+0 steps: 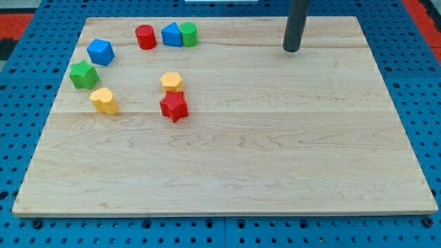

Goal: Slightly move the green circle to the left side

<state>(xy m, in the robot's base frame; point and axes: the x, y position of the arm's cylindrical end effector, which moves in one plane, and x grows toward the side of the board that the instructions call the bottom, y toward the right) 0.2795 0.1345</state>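
The green circle (189, 34) stands near the view's top, left of centre, touching a blue block (171, 34) on its left. A red cylinder (145, 36) sits a little further left. My tip (291, 49) rests on the wooden board (275, 151) near the view's top right, well to the right of the green circle and apart from every block.
A blue block (100, 52), a green star (83, 74) and a yellow heart (104, 100) lie at the view's left. A yellow hexagon (171, 82) and a red star (173, 106) sit together left of centre. Blue pegboard surrounds the board.
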